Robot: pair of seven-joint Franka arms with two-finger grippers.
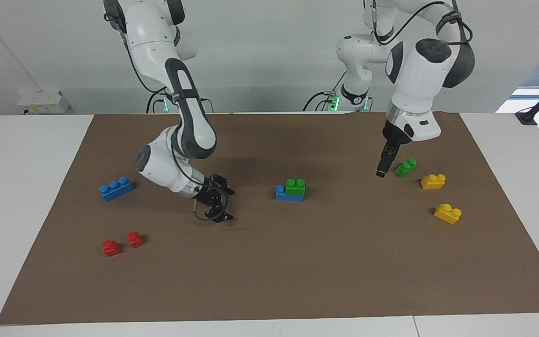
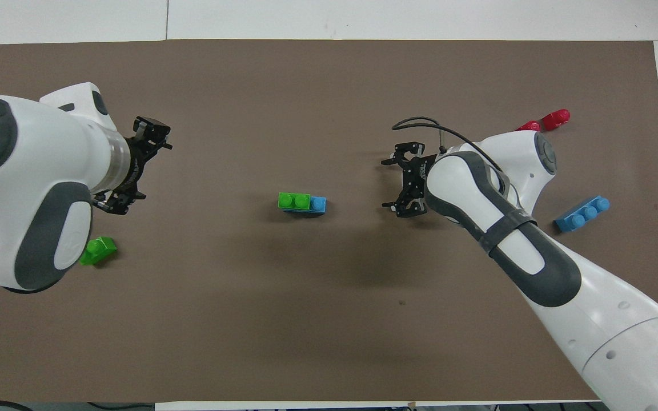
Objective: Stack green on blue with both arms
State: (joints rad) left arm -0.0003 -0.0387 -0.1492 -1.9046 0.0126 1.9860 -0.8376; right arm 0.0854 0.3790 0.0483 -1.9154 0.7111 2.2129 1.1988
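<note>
From my remote station, a green brick (image 1: 295, 186) sits stacked on a blue brick (image 1: 284, 194) at mid-bench on the brown mat (image 1: 269, 281), covering two studs and leaving one bare at the end toward the right arm. My right gripper (image 1: 220, 199) hangs low beside that stack, toward the right arm's end, jaws spread wide and empty, a spare blue brick (image 1: 116, 188) nearer the mat's edge. My left gripper (image 1: 382, 171) hangs toward the left arm's end beside a loose green brick (image 1: 405, 167), holding nothing, its jaws wide open
</note>
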